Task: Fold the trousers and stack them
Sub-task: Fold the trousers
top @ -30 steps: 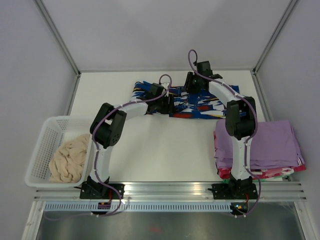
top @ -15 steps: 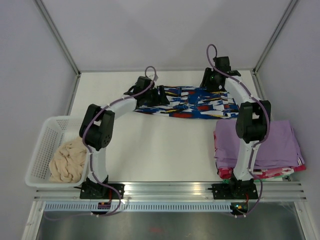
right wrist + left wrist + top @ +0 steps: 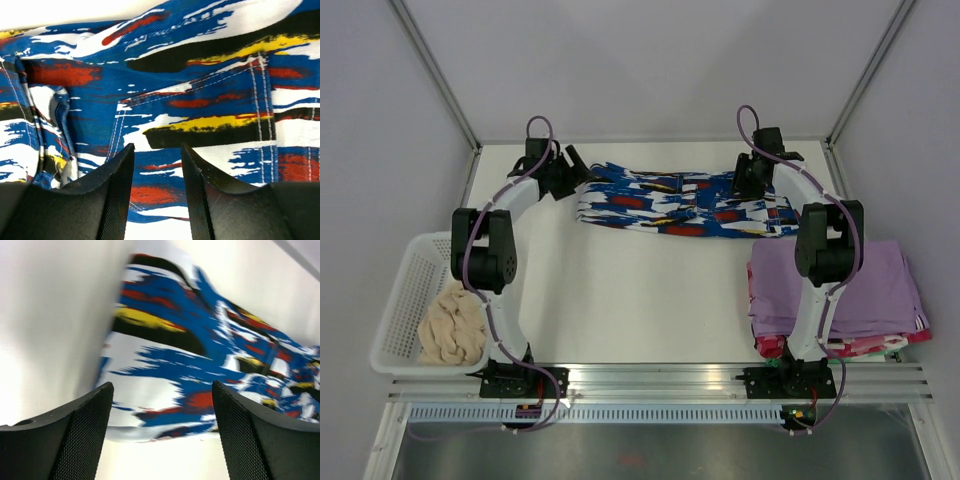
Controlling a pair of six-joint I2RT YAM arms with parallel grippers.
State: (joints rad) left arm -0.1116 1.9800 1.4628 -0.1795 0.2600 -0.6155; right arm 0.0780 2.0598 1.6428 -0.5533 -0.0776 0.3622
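Blue, white and black thin cloth flecked with red and yellow, the trousers (image 3: 685, 205) lie in one long band across the far part of the surface (image 3: 640, 300), with only a few ripples along the near edge. That length-wise lay seems meant to give a flat, even shape that can be doubled over end to end. The right wrist view shows a stitched pocket and seams, so the seat end appears to be on the right and the leg ends on the left. The right gripper (image 3: 748, 185) hangs low over that seat end. Its fingers are parted by a narrow gap with flat print showing between them and nothing pinched. The left gripper (image 3: 570, 172) sits just beside the far left end, its fingers spread wide and empty, and the cloth lies ahead of them in a blurred wrist view. One arm at each end looks like the stance for taking hold of both ends, so the fold is judged not yet begun. Nearer the arms on the right, right next to the trousers, a lilac stack (image 3: 840, 285) of folded garments rests on other folded pieces, which is probably where the folded trousers belong. On the left a white basket (image 3: 405, 290) holds a cream bundle (image 3: 450, 325), clear of the folding area.
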